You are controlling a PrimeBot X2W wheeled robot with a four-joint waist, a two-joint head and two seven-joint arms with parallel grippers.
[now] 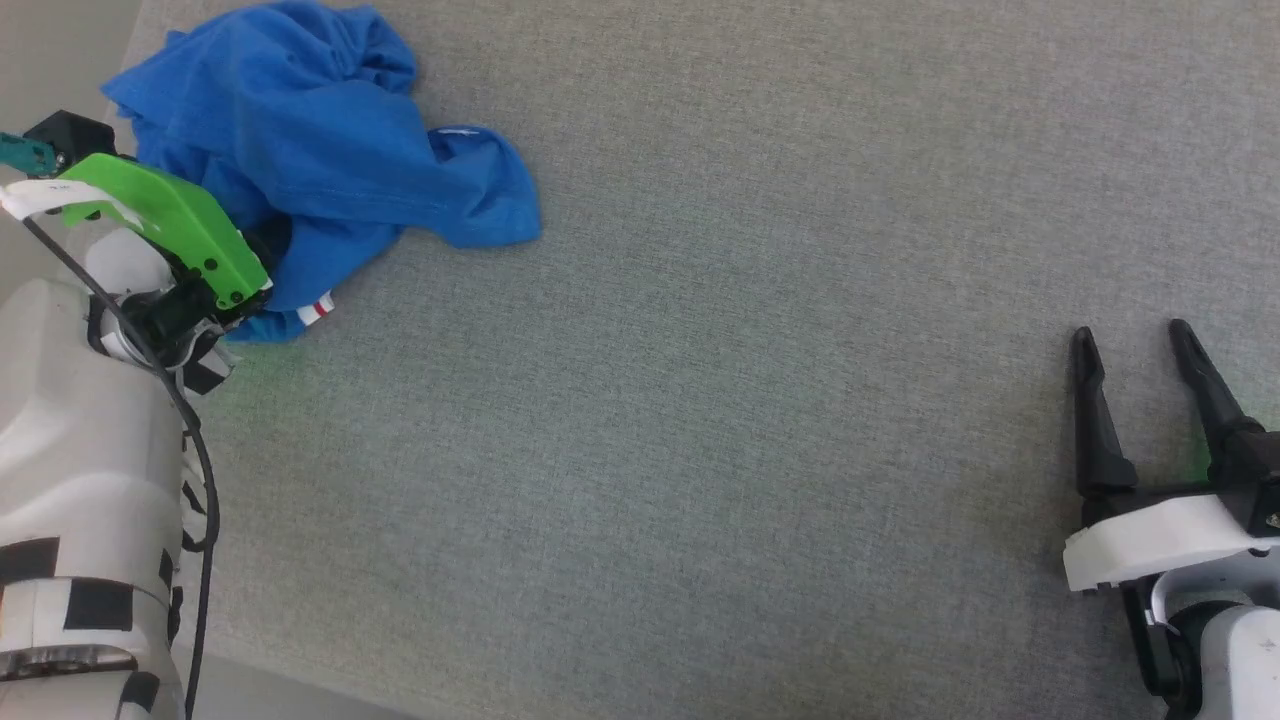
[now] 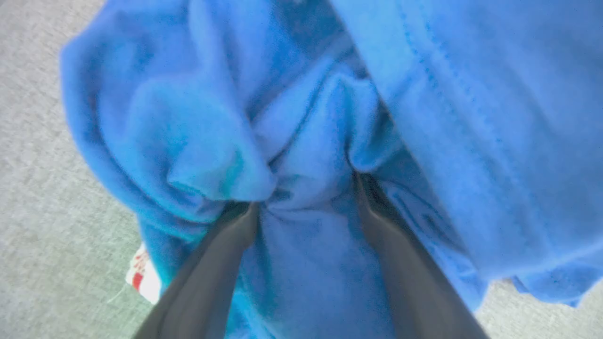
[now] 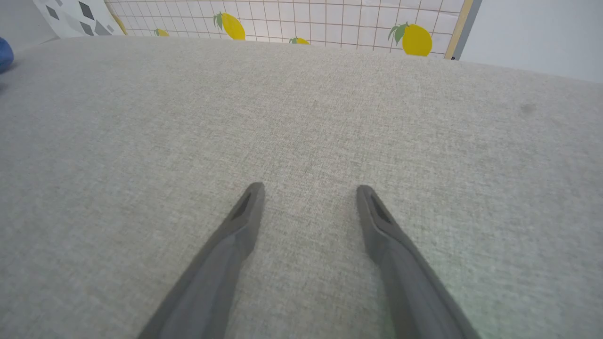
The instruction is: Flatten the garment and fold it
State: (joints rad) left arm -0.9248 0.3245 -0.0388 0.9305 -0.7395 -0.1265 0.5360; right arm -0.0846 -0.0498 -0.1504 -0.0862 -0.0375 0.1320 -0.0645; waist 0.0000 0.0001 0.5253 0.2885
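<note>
The garment [image 1: 320, 140] lies crumpled in a heap at the far left of the grey surface, bright blue, with a white cuff edged in red stripes [image 1: 316, 310] poking out at its near side. My left gripper [image 1: 262, 262], under its green cover, is pushed into the near edge of the heap. In the left wrist view its fingers [image 2: 231, 245] stand wide apart, open, with bunched blue cloth [image 2: 306, 155] between them and the striped cuff [image 2: 141, 278] at lower left. My right gripper [image 1: 1130, 340] is open at the lower right, far from the garment, over bare fabric [image 3: 308, 188].
The grey fabric surface [image 1: 700, 400] stretches wide between the two arms. Its left edge [image 1: 120, 60] runs close behind the garment, and the near edge [image 1: 300, 690] shows at lower left. A lemon-patterned grid wall [image 3: 414, 40] stands beyond the far edge.
</note>
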